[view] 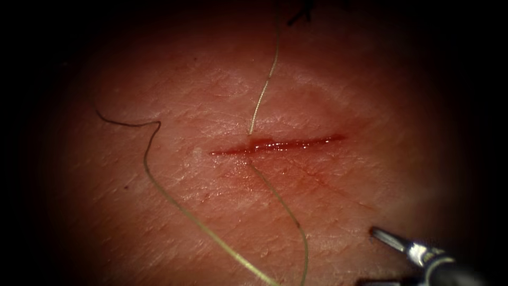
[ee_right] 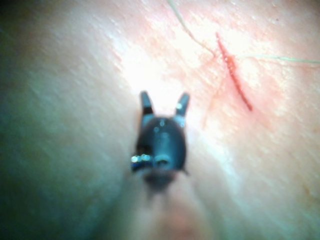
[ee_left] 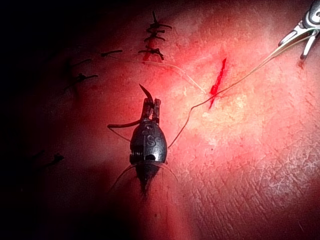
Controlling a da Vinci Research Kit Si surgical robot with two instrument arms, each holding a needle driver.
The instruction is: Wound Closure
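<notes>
The left tool (ee_left: 151,104) holds the needle (ee_left: 145,92) in closed fingers (ee_left: 156,107). One dark, pointed end juts just past the fingertips, and the rest of the curve sweeps out sideways from near their base. The exact grip point along the curve cannot be told. The needle hangs over bare tissue (ee_left: 240,165), not in it and well apart from the cut (ee_left: 217,82). Old dark stitches (ee_left: 152,37) lie beyond the left tool's fingertips, farther off than the needle's end. The right tool (ee_right: 165,97) has its fingers (ee_right: 146,105) spread wide and holds nothing between them. The cut is ahead of these fingers and off to one side, apart from them. In the endoscope view one bright finger of the right tool (view: 389,239) points toward the cut (view: 275,144) from below and to the right, and stops well short of it. The cut is a thin slit glistening with red fluid (view: 264,143). The thread (view: 264,85) passes through the cut near its left end. One strand runs away from the right tool's fingers toward the far side. The other comes out on the near side and curves down past the fingers, near them but not touching. A further loop of thread (view: 174,201) lies on the tissue farther left.
</notes>
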